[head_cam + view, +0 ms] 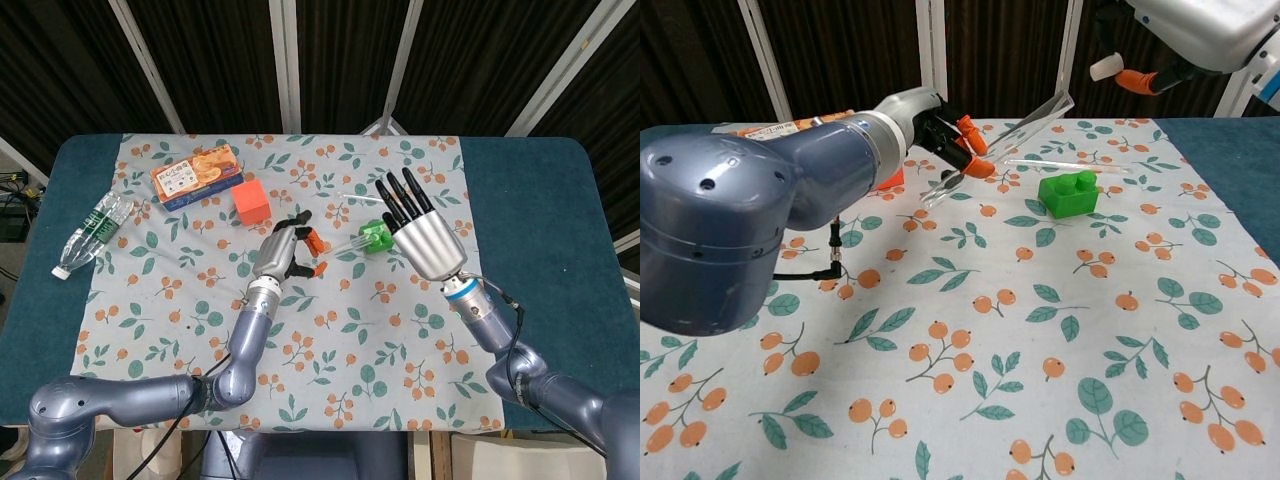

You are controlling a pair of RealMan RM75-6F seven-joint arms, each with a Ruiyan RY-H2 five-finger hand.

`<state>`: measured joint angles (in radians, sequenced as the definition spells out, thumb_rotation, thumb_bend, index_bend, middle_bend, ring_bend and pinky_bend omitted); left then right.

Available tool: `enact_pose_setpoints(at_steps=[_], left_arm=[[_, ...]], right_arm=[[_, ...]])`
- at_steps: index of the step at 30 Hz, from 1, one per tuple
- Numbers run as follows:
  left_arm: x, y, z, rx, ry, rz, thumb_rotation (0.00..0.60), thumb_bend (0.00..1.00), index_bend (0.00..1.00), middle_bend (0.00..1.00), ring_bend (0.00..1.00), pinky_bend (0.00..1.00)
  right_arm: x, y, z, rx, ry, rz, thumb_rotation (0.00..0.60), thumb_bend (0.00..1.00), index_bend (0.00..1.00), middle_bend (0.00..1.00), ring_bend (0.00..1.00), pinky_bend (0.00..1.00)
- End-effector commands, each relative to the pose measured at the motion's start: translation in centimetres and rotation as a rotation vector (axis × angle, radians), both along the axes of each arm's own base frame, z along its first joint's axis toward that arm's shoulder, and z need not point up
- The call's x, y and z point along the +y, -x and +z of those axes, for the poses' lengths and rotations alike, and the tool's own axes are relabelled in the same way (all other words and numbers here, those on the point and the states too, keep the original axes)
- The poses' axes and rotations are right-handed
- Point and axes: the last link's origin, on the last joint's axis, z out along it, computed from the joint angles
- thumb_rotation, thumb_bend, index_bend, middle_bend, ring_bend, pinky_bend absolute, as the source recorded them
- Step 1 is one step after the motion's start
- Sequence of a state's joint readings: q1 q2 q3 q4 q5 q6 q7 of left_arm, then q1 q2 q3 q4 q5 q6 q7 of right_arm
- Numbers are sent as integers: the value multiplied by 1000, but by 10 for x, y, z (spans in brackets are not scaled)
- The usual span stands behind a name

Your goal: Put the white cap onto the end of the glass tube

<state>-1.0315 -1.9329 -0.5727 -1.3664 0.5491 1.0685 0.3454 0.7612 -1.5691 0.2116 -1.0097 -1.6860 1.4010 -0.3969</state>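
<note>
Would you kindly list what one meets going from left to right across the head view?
plastic bottle → snack box → orange cube → left hand → green brick → right hand

A cloth (330, 330) covers the middle of the bench (540, 200). Far left, a bottle (92, 234) lies half off the cloth's edge. Behind and right of it lies a packet (196, 174), with a cube (252, 200) just beside it. The left robot hand (278, 250) sits at centre, holding a tube (1025, 117) slanted up toward the right. A block (1068, 193) lies right of it, below the raised right robot hand (418, 228), which pinches a cap (1102, 69).
</note>
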Motion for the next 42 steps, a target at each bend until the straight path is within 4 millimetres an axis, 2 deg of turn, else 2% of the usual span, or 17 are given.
enact_pose_setpoints(at_steps=[1,16,42], left_arm=[[1,-2,-1,-7,5,3,600,674,578,543,122,0],[0,-7,-2,-14,24,7,600,674,578,543,122,0],[-2,-6,-4,-24,29,27,600,674,578,543,122,0]], right_arm=[[0,-1,-3,0,-1,3,600,441,590,169,17,0],[4,0,-14,-7,-10,-2,600,441,590,169,17,0],[7,3,-15,-4,-17,-3,600,441,590,169,17,0]])
